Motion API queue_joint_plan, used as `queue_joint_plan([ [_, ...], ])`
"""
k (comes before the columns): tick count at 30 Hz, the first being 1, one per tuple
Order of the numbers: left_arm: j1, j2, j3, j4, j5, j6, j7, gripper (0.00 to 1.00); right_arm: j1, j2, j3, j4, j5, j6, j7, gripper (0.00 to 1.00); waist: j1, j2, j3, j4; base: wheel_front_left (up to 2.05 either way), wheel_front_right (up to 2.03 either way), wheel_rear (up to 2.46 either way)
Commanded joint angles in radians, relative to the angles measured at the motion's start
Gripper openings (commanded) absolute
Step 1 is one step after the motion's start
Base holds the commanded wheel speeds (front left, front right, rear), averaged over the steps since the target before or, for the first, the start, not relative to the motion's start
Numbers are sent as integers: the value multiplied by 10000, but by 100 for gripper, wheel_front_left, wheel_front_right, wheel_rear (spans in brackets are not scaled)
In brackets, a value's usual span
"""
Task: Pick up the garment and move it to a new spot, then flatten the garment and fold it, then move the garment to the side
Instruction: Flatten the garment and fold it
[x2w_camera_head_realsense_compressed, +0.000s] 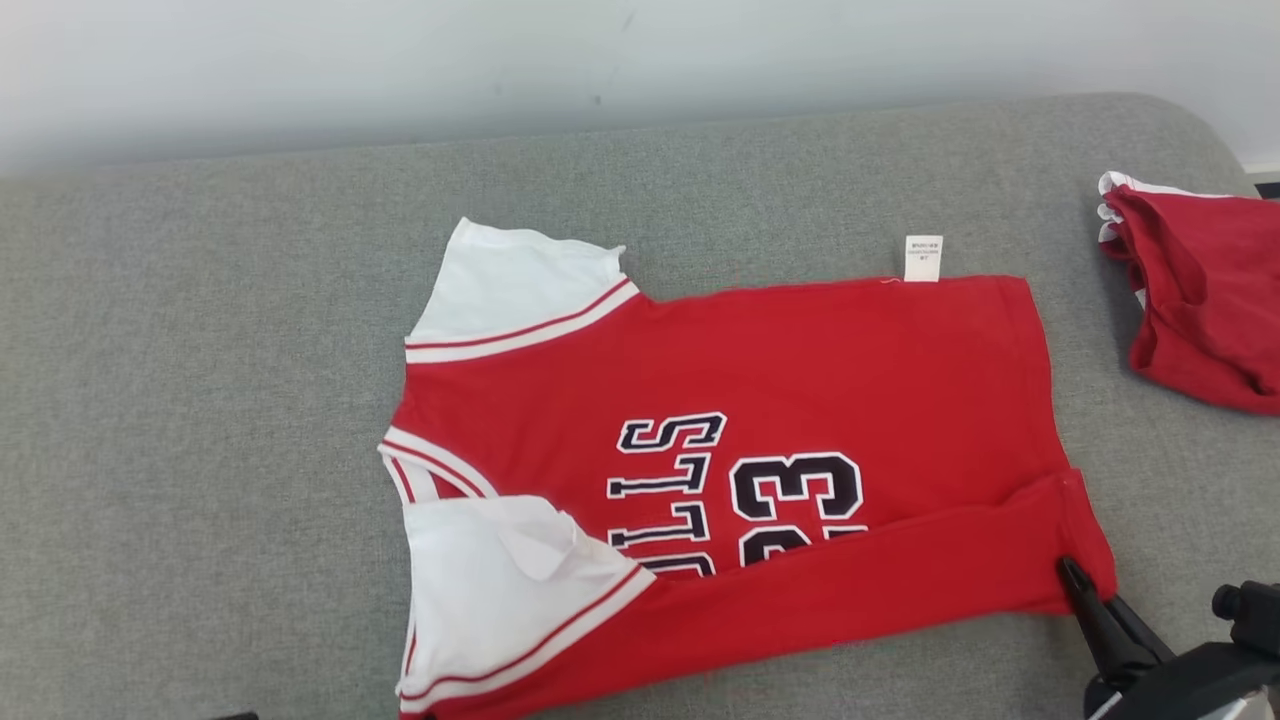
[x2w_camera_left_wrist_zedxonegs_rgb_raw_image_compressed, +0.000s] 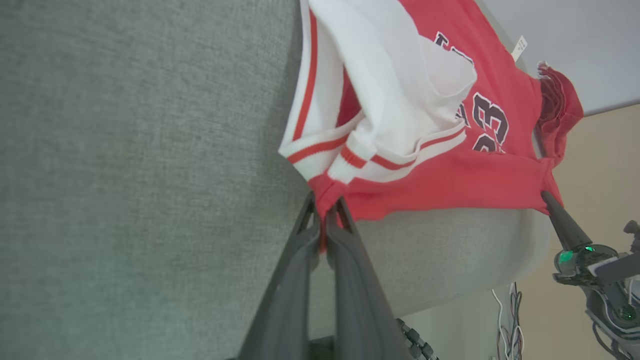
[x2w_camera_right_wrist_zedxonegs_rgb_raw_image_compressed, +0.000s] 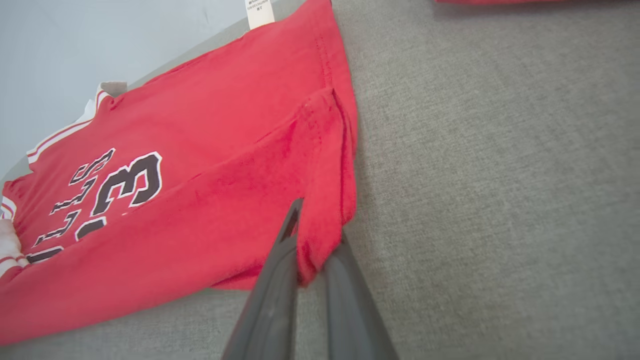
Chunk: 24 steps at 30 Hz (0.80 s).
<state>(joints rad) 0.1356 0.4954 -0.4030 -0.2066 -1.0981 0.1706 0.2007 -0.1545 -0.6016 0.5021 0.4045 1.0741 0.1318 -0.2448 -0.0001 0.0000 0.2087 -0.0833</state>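
Observation:
The garment (x2w_camera_head_realsense_compressed: 760, 400) is a red jersey with white sleeves and black number 23, lying sideways on the grey cushion (x2w_camera_head_realsense_compressed: 200, 400), its near long edge folded up over the print. My right gripper (x2w_camera_head_realsense_compressed: 1075, 580) is shut on the folded hem corner at the lower right; in the right wrist view its fingers (x2w_camera_right_wrist_zedxonegs_rgb_raw_image_compressed: 280, 260) pinch red cloth (x2w_camera_right_wrist_zedxonegs_rgb_raw_image_compressed: 225, 210). My left gripper (x2w_camera_left_wrist_zedxonegs_rgb_raw_image_compressed: 325, 210) is shut on the jersey's (x2w_camera_left_wrist_zedxonegs_rgb_raw_image_compressed: 450, 180) near corner below the striped white sleeve. The right gripper (x2w_camera_left_wrist_zedxonegs_rgb_raw_image_compressed: 547, 200) also appears in the left wrist view, holding the hem corner.
A second red garment (x2w_camera_head_realsense_compressed: 1200, 300) with white trim lies crumpled at the cushion's right edge. A white care tag (x2w_camera_head_realsense_compressed: 922, 258) sticks out of the jersey's far edge. A pale wall (x2w_camera_head_realsense_compressed: 600, 60) rises behind the cushion. Bare cushion stretches to the left.

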Motion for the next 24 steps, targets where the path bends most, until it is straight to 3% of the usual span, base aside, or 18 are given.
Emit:
queue_joint_plan([
  [1,323,84,-91,-241,121,140,60,0,261,-270,-21,-126,83,-27,119,0,1,0,22,20,0,0,0],
  [10,507,89,-218,-175,347,301,-72,0,415,-366,-109,-51,-394,-27,392,0,1,0,69,32,0,0,0],
  [11,481,65,-261,-110,376,314,-79,0,391,-348,-128,4,-491,-27,410,12,1,0,72,35,0,0,0],
  [12,444,29,-284,-58,423,343,-112,0,373,-328,-145,54,-566,-27,457,44,1,0,80,40,0,0,0],
  [13,405,-12,-305,-29,443,375,-134,0,363,-300,-186,88,-665,-27,448,100,1,0,86,43,0,0,0],
  [19,379,-182,-320,154,584,529,-325,0,512,-158,-1048,325,-1556,-28,110,100,1,0,3,-2,0,0,0],
  [21,438,-184,-270,129,626,649,-382,100,526,-1,-1454,292,-1970,-28,11,100,1,0,-17,-53,0,0,0],
  [24,578,-114,-166,-101,645,830,-421,100,610,243,-1949,53,-2529,-28,-60,100,1,0,-7,-125,0,0,0],
])
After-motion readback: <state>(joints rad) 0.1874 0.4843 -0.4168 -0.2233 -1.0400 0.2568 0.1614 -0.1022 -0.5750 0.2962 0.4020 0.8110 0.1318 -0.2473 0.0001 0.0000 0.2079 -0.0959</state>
